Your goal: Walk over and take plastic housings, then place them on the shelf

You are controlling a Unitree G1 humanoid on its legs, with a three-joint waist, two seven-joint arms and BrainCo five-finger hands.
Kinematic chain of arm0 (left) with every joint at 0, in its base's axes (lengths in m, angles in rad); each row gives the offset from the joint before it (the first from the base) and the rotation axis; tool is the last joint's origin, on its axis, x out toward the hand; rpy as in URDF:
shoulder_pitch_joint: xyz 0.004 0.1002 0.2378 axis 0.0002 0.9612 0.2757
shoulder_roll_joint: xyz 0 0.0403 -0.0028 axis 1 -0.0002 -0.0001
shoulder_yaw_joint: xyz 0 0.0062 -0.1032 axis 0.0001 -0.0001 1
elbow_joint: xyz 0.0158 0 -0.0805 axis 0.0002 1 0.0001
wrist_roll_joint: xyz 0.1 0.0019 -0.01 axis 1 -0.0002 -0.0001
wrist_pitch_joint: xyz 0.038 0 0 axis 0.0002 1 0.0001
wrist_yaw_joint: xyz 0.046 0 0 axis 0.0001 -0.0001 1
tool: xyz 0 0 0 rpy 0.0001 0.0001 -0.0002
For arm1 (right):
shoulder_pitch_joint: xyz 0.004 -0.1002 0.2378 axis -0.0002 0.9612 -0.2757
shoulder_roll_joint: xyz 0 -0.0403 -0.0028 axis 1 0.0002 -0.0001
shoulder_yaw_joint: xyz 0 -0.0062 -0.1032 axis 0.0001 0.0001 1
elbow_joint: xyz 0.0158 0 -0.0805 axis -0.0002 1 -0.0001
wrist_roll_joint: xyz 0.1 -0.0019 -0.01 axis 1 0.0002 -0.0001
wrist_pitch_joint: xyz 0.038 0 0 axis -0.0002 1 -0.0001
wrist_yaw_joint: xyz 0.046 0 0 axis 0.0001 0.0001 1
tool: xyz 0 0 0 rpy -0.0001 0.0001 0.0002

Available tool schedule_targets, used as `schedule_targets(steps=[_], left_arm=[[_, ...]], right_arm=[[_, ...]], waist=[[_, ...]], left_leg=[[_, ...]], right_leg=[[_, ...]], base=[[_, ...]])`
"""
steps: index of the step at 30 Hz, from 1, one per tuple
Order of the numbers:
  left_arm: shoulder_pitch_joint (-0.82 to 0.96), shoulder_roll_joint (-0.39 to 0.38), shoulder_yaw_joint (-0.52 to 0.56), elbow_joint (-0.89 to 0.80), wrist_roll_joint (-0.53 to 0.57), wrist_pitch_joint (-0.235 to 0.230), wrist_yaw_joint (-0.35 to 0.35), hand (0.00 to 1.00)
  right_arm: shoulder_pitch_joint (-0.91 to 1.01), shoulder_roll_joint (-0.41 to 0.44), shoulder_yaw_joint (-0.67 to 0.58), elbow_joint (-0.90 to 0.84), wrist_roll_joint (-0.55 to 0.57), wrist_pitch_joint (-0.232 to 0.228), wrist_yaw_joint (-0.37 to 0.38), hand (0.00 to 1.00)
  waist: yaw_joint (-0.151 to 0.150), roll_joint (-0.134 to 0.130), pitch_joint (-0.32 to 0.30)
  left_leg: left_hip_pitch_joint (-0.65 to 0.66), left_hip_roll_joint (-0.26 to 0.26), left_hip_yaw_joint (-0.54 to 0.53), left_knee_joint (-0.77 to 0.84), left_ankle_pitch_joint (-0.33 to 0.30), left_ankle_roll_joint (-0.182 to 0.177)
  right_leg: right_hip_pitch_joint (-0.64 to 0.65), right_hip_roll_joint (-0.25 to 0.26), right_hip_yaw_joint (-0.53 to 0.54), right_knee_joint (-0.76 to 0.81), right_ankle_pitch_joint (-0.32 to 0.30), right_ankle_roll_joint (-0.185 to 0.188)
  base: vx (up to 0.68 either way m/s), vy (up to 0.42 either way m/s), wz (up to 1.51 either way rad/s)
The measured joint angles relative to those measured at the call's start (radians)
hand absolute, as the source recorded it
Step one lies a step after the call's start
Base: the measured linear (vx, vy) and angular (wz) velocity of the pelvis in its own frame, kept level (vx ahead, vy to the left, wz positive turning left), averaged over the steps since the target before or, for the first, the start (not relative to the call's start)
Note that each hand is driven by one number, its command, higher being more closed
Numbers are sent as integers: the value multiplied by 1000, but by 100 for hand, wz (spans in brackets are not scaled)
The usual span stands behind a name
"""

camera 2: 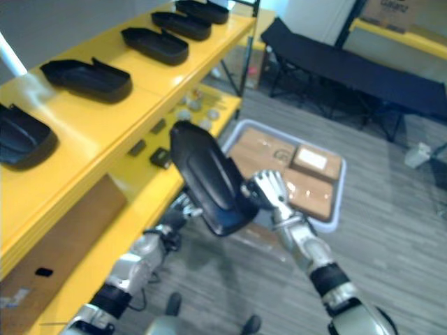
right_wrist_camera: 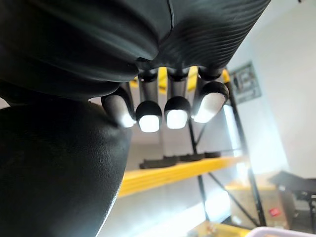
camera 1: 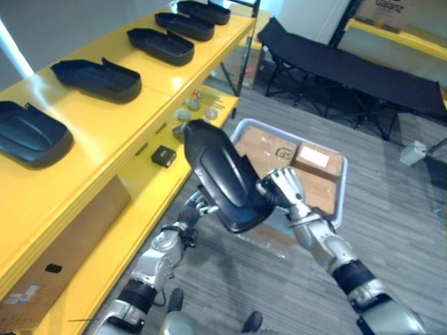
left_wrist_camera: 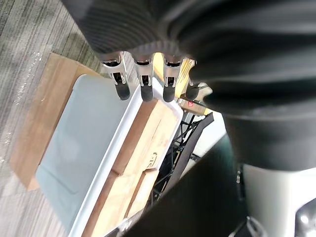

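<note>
One smooth, glossy black plastic housing (camera 1: pixel 223 174), long and rounded like a shell, is nearest, held up at a tilt by the right hand. The left robot hand (camera 1: pixel 202 204) is open beside its left edge with straight fingers. The right robot hand (camera 1: pixel 285 187) clamps its right edge with curled fingers, forearm angled upward. Left of the left robot hand stands a yellow shelf (camera 1: pixel 133 118), its flat top carrying five more housings (camera 1: pixel 28 132) (camera 1: pixel 98 78) (camera 1: pixel 160 45) (camera 1: pixel 185 26) (camera 1: pixel 204 10) in a row. Beyond the right robot hand, one pale rectangular tray (camera 1: pixel 340 199) on the grey floor (camera 1: pixel 391 209) holds flat cardboard boxes (camera 1: pixel 269 150).
</note>
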State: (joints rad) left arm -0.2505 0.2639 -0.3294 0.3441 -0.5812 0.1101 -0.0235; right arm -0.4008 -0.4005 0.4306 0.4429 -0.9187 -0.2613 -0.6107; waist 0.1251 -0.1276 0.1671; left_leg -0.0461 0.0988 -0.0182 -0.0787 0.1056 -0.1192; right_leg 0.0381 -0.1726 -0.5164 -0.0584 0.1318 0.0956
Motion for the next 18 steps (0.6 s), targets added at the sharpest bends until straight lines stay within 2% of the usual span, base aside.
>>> schedule_targets(steps=[6, 11, 18], left_arm=[[10, -12, -7, 41, -95, -20, 23, 0], [24, -20, -6, 66, -192, -90, 28, 0], [35, -38, 6, 100, -219, -174, 53, 0]], right_arm=[[1, 16, 15, 8, 0, -5, 0, 100], [6, 46, 15, 23, -3, -9, -2, 100], [38, 68, 36, 50, -29, -10, -17, 100]], waist=[[-1, 0, 0], [0, 0, 0], [2, -1, 0]], left_leg=[[2, 0, 1, 0, 1, 0], [2, 0, 1, -1, 1, 0], [1, 0, 0, -1, 0, 0]], right_leg=[[0, 0, 1, 0, 0, 0], [0, 0, 1, 0, 0, 0], [0, 0, 0, -1, 0, 0]], base=[[0, 0, 0], [0, 0, 0], [0, 0, 0]])
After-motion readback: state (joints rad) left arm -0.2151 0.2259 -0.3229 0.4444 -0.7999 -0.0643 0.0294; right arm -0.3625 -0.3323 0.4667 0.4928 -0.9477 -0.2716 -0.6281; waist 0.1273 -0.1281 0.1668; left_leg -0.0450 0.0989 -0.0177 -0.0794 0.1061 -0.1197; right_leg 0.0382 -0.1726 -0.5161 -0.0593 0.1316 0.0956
